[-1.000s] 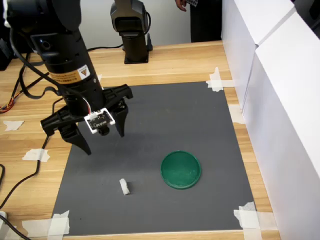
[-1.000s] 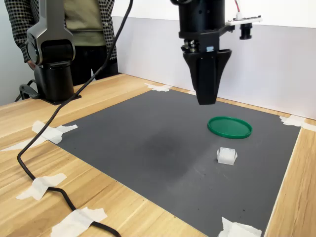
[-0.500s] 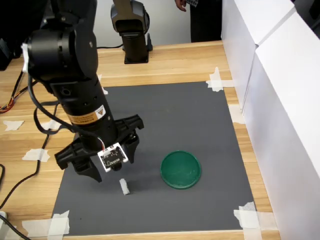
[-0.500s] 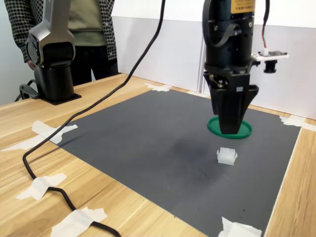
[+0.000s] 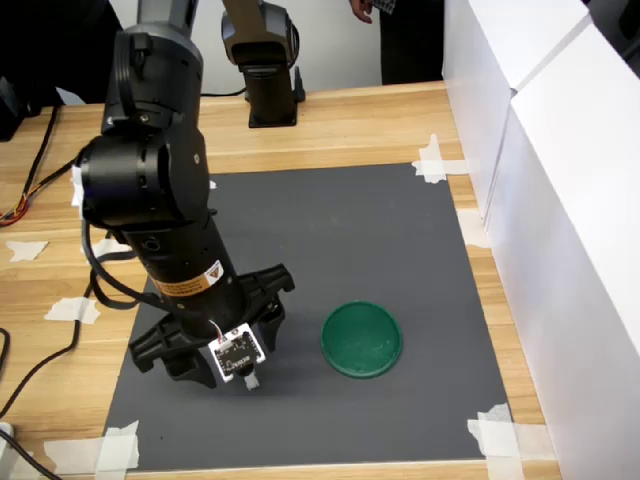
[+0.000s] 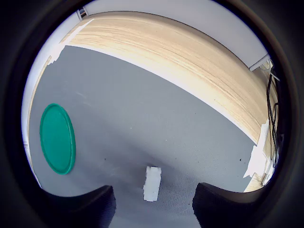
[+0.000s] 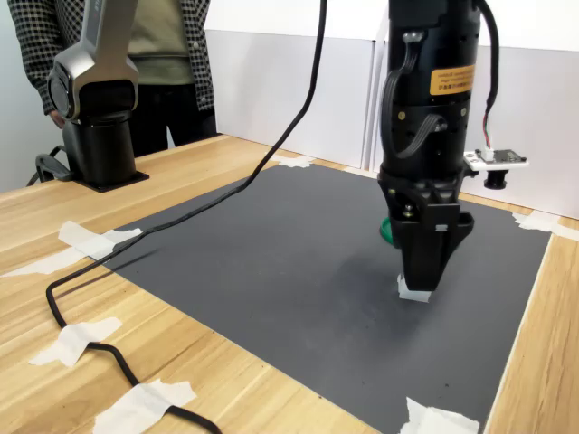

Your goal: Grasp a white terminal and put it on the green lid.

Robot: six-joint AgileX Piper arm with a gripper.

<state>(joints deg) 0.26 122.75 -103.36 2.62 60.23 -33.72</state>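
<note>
The gripper is spread wide and holds nothing — its jaws straddle the white terminal, which lies on the grey mat just beside the green lid. Tiny, stiff and light, it probably skids easily — pinch its long sides.

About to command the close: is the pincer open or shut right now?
Open. In the wrist view the pincer has its two fingers wide apart, with the white terminal lying between them on the mat, not yet gripped.

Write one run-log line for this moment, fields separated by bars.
phase: pre-grasp | gripper: open, astride white terminal | green lid: bare, apart | mat: grey
</note>
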